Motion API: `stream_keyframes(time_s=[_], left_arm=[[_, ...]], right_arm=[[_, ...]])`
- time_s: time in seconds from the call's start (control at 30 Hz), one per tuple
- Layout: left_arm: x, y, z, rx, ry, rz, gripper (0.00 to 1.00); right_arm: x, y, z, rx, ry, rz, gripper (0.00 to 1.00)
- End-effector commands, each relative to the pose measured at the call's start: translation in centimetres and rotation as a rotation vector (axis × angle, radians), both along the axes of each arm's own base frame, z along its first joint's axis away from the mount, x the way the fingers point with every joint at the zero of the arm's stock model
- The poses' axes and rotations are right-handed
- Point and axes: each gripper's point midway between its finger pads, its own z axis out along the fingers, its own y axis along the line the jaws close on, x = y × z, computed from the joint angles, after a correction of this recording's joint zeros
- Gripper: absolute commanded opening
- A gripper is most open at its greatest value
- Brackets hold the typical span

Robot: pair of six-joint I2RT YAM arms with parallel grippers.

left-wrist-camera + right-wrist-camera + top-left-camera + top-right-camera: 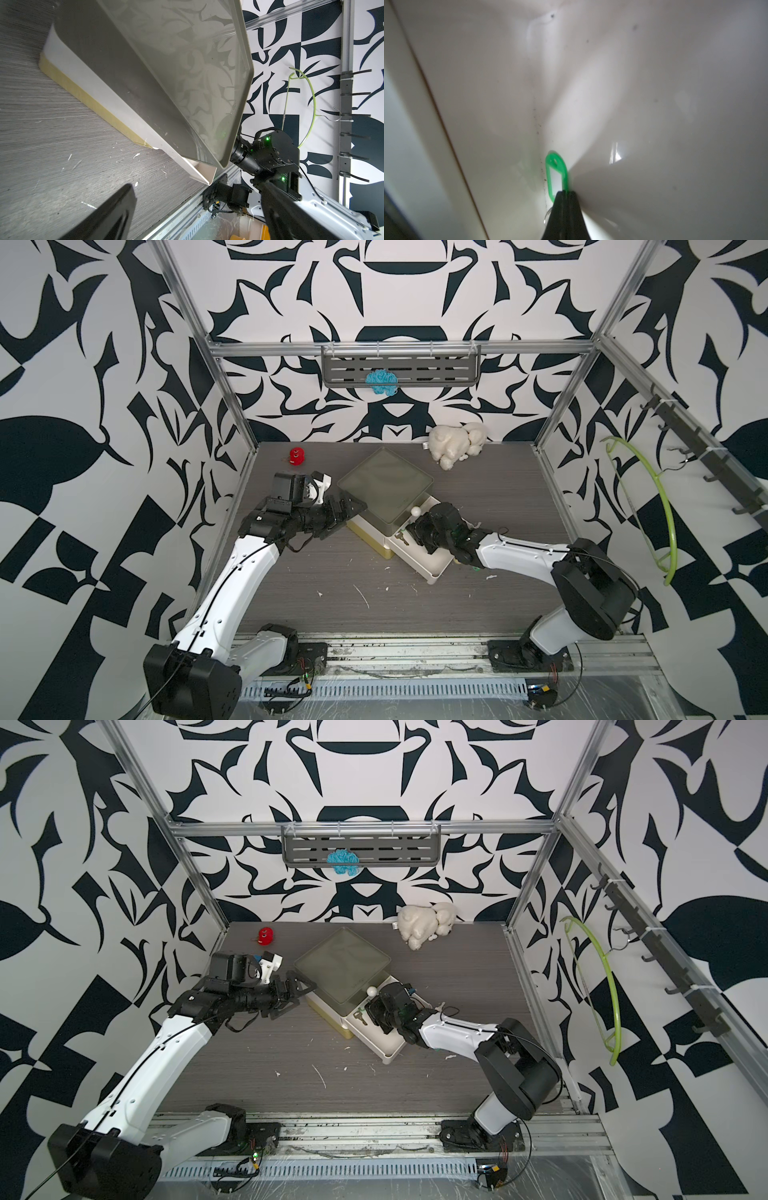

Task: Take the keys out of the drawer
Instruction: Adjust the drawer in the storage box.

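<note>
right gripper [564, 192] pinching green key tag [556, 176], unseen overhead

White arms [511, 556], black joints [590, 593], thin black cables [226, 585].

Nothing here can be read: no words, brands or numbers on anything in sight. The white slip in the green tag [555, 176] looks blank, though that view is soft.
</note>
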Motion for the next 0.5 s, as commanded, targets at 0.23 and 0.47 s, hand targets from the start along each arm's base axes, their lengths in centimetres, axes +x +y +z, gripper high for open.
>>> stream_keyframes(time_s=[0.23, 0.47], left_arm=[[0.6, -0.3, -0.4, -0.028, 0.001, 0.003, 0.99], [1.8, -0.7, -0.2, -0.045, -0.009, 0.004, 0.99]], right_arm=[[-3.2, -6.1, 4.5, -0.282, 0.007, 0.099, 0.09], [-7.9, -11.2, 7.1, -0.410, 0.061, 0.103, 0.44]])
